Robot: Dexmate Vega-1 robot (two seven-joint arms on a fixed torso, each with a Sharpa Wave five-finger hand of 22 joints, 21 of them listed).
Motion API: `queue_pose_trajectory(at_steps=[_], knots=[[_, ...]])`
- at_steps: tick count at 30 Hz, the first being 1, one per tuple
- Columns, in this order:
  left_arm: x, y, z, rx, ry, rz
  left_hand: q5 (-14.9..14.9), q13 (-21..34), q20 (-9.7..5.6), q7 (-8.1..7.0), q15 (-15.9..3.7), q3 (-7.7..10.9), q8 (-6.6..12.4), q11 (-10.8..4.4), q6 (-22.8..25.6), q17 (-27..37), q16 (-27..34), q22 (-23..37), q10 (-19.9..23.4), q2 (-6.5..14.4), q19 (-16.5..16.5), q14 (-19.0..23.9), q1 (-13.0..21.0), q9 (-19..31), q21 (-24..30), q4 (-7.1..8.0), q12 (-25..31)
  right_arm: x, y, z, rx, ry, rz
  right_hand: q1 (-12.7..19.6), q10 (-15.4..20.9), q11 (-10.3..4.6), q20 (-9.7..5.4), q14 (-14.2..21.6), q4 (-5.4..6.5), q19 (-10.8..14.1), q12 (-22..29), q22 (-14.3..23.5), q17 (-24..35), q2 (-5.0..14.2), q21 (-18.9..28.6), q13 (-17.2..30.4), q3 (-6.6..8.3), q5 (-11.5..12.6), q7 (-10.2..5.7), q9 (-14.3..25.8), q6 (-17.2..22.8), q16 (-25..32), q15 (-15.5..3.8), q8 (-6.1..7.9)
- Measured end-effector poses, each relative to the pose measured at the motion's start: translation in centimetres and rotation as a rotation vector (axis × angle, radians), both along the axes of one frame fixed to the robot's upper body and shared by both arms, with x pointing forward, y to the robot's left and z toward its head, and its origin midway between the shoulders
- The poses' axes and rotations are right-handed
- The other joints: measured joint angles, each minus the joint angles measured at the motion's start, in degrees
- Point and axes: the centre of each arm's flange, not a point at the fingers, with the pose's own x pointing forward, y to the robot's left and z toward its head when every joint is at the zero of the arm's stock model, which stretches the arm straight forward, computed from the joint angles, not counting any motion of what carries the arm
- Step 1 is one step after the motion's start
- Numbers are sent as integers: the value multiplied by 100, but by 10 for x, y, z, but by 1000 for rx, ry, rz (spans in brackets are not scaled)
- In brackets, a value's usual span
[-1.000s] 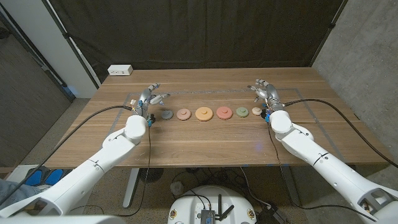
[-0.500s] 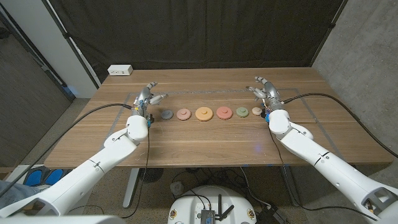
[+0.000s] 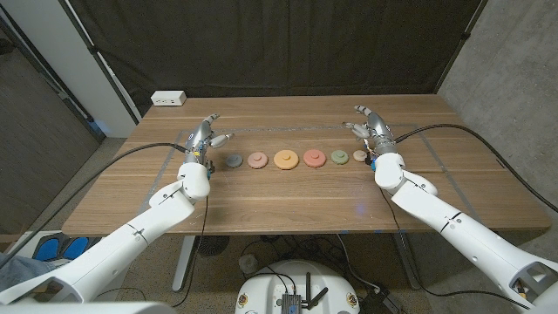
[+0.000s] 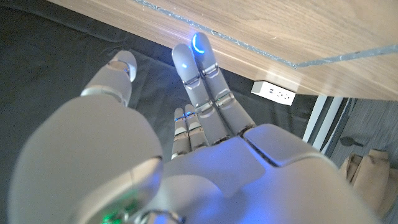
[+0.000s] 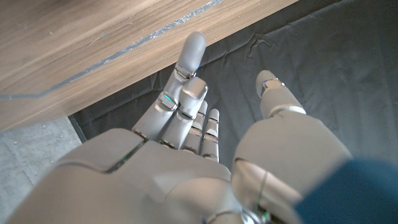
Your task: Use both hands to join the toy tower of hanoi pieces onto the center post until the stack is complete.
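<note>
Six discs lie in a row across the table (image 3: 288,196), from the dark grey disc at the left end to the small beige disc (image 3: 359,156) at the right end; none is stacked, so the first pick seems ahead. The left hand (image 3: 206,139) and right hand (image 3: 371,129) hover at the row's ends, fingers spread, holding nothing; next, I judge, each must close on its nearest disc.

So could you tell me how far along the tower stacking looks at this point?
Nothing is stacked yet. Six round pieces lie in a row on the wooden table, from the dark grey disc to the small tan disc. The left robot hand and right robot hand hold nothing, one at each end. All stacking remains.
</note>
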Motion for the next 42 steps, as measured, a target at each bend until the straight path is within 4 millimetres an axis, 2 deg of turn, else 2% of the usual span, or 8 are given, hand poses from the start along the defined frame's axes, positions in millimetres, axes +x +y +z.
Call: queue_pose_trajectory(at_steps=[25,42], knots=[[-4,-12,7,214,-39,139,0,26,1,-31,0,-183,0,-30,31,-96,66,0,31,0,-1,-1,0,-1,89,24,-1,-15,20,3,-195,-76,-142,74,-225,82,35,-153,-1,-77,-26,-91,-62,74,0,48,0,-45,51,-1,-10,-134,71,0],[-7,-16,15,296,10,157,0,25,1,-92,0,-278,0,-39,92,-149,141,-16,85,1,-1,-1,61,-1,180,24,-1,-20,30,9,-320,-31,-169,105,-245,103,107,-310,48,-232,0,-164,-131,105,0,116,-48,-94,102,-1,42,-305,101,26]])
